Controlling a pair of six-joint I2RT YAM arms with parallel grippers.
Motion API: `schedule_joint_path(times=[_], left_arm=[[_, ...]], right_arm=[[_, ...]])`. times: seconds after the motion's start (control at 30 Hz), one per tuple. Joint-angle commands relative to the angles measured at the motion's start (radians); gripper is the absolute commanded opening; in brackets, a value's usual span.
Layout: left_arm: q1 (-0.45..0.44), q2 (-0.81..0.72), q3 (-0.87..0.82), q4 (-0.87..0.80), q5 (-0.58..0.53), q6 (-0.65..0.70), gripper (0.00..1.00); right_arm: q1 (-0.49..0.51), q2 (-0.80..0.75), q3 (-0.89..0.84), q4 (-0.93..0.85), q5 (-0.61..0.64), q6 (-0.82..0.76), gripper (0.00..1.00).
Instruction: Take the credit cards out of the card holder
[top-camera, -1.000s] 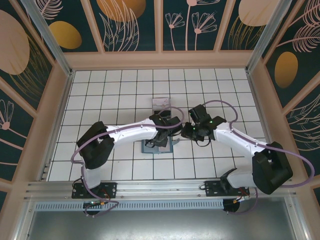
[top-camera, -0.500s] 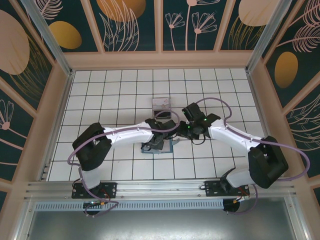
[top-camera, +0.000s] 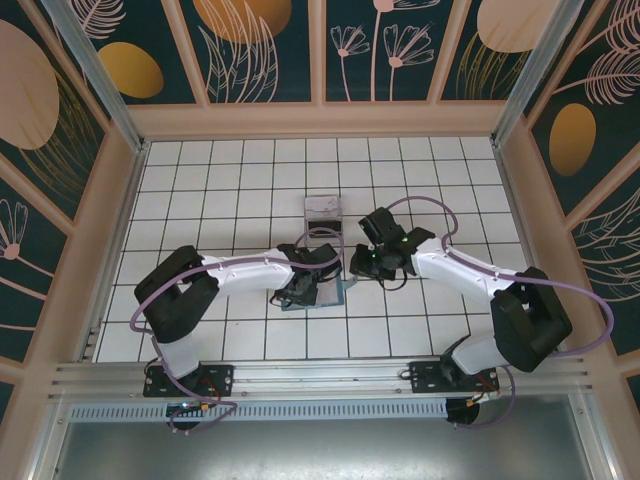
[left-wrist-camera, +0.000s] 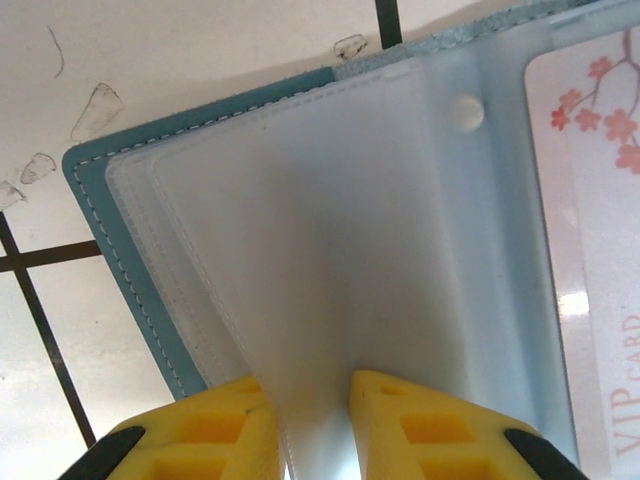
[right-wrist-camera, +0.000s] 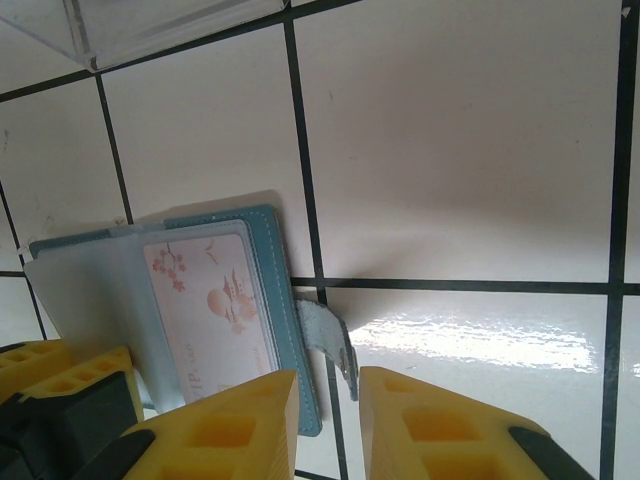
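Both arms have swung a bit to the left since a second ago, but the card holder (top-camera: 330, 293) has stayed in about the same place. It lies open on the white tiled worktop (top-camera: 200, 200), in the middle, nearer the arms than the clear plastic box (top-camera: 322, 208).

The left gripper (left-wrist-camera: 315, 385) is over the holder's blue-edged half. Its two yellow fingers stand one on each side of a clear pocket page (left-wrist-camera: 330, 230) that sticks up between them. I cannot tell if they squeeze the page or just stand next to it.

The right gripper (right-wrist-camera: 327, 378) is at the side of the holder nearest the right arm. Its fingers are a little apart, and the end of the holder's blue strap (right-wrist-camera: 328, 335) lies in the gap. I cannot tell if the strap is held or just lying there.

A pale pink card (right-wrist-camera: 210, 310) with flowers on it sits inside a clear pocket of the holder. It is not out yet.
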Motion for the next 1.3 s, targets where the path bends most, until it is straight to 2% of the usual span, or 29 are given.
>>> schedule_joint_path(times=[0.0, 0.23, 0.43, 0.5, 0.67, 0.77, 1.0, 1.07, 1.13, 1.27], left_arm=[[0.006, -0.007, 0.020, -0.017, -0.003, 0.017, 0.27], [0.008, -0.075, 0.135, -0.067, -0.006, 0.014, 0.28], [0.008, -0.068, 0.215, -0.041, 0.038, 0.014, 0.28], [0.011, -0.061, 0.218, 0.005, 0.065, 0.006, 0.27], [0.053, -0.054, 0.134, 0.211, 0.220, -0.044, 0.24], [0.076, -0.053, 0.091, 0.267, 0.258, -0.059, 0.23], [0.093, -0.077, 0.055, 0.236, 0.222, -0.046, 0.25], [0.091, -0.049, 0.085, 0.187, 0.228, -0.026, 0.27], [0.071, -0.013, 0.138, 0.117, 0.182, -0.011, 0.29], [0.037, 0.036, 0.193, 0.075, 0.163, -0.006, 0.33]], right_arm=[[0.010, 0.007, 0.034, -0.009, 0.026, 0.019, 0.24], [0.009, -0.001, 0.038, -0.014, 0.033, 0.012, 0.24], [0.009, -0.001, 0.044, -0.015, 0.031, 0.001, 0.24], [0.009, 0.000, 0.048, -0.014, 0.028, -0.001, 0.24], [0.010, 0.010, 0.050, -0.006, 0.005, -0.007, 0.25], [0.012, 0.017, 0.049, 0.002, -0.002, -0.005, 0.25], [0.024, 0.061, 0.044, 0.044, -0.063, -0.003, 0.25], [0.026, 0.069, 0.044, 0.039, -0.047, 0.006, 0.25], [0.023, 0.068, 0.043, 0.024, -0.010, 0.016, 0.25], [0.001, 0.045, 0.026, 0.014, 0.018, 0.024, 0.25]])
